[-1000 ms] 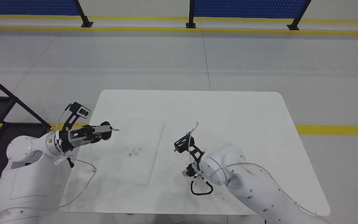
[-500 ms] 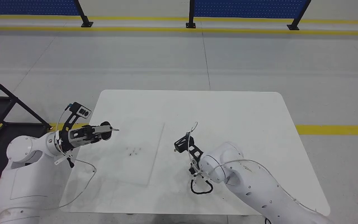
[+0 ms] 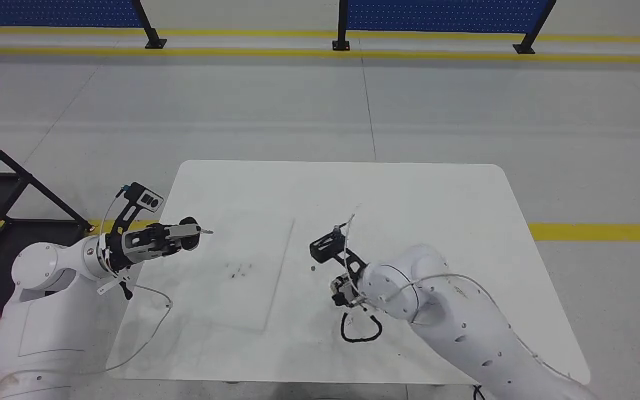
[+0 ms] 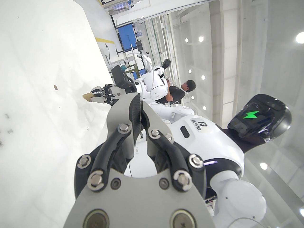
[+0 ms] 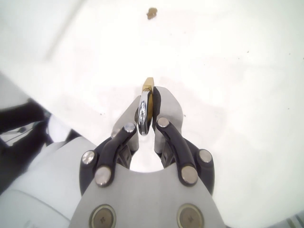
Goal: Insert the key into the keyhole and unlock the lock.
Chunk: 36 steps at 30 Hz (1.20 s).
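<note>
Nearest, the right gripper is clamped on the padlock — pads on its flat sides, chrome shackle back between the fingers, brass body poking out toward the table. That probably leaves the keyhole end reachable, though no keyhole shows. Farther left and well apart, the left gripper has its jaws pressed together on a thin sliver I take for the key — levelled rightward, seemingly ready for insertion. Key and padlock have not yet met.
</note>
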Each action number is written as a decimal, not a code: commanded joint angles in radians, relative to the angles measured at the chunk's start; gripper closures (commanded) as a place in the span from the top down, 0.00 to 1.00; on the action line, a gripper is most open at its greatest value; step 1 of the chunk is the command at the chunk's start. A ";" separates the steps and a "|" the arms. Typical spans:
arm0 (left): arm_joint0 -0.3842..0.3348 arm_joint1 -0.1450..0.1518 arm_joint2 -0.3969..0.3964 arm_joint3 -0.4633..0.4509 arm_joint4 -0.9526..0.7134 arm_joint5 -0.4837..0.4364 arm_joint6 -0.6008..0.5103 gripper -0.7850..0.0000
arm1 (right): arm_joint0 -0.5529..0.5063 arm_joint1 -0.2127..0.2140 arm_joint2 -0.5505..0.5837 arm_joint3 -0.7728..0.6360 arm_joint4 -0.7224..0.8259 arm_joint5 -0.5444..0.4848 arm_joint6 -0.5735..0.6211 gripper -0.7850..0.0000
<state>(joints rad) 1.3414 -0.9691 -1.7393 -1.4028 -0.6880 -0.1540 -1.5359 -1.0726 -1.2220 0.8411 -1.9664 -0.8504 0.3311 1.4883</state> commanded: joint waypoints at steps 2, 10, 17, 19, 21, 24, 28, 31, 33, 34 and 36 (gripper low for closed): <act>0.000 0.000 0.000 0.000 0.000 0.000 0.000 0.00 | -0.016 -0.004 0.067 -0.036 0.138 0.060 -0.060 0.00; 0.000 0.000 0.000 0.000 0.000 0.000 0.000 0.00 | -0.140 -0.021 0.234 -0.008 0.615 -0.127 -0.464 0.00; 0.000 0.000 0.000 0.000 0.000 0.000 0.000 0.00 | -0.171 -0.039 0.236 0.103 0.866 -0.254 -0.648 0.00; 0.000 0.000 0.000 0.000 0.000 0.000 0.000 0.00 | -0.175 -0.044 0.231 0.133 0.925 -0.285 -0.686 0.00; 0.000 0.000 0.000 0.000 0.000 0.000 0.000 0.00 | -0.180 -0.047 0.226 0.163 0.963 -0.327 -0.710 0.00; 0.000 0.000 0.000 0.000 0.000 0.000 0.000 0.00 | -0.195 -0.049 0.226 0.204 0.990 -0.374 -0.737 0.00; 0.000 0.000 0.000 0.000 0.000 0.000 0.000 0.00 | -0.208 -0.048 0.232 0.243 1.040 -0.401 -0.731 0.00; 0.000 0.000 0.000 0.000 0.000 0.000 0.000 0.00 | -0.208 -0.048 0.232 0.243 1.040 -0.401 -0.731 0.00; 0.000 0.000 0.000 0.000 0.000 0.000 0.000 0.00 | -0.208 -0.048 0.232 0.243 1.040 -0.401 -0.731 0.00; 0.000 0.000 0.000 0.000 0.000 0.000 0.000 0.00 | -0.208 -0.048 0.232 0.243 1.040 -0.401 -0.731 0.00; 0.000 0.000 0.000 0.000 0.000 0.000 0.000 0.00 | -0.208 -0.048 0.232 0.243 1.040 -0.401 -0.731 0.00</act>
<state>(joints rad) 1.3414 -0.9691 -1.7393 -1.4028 -0.6880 -0.1540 -1.5359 -1.2802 -1.2703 1.0728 -1.7234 0.1896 -0.0696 0.7576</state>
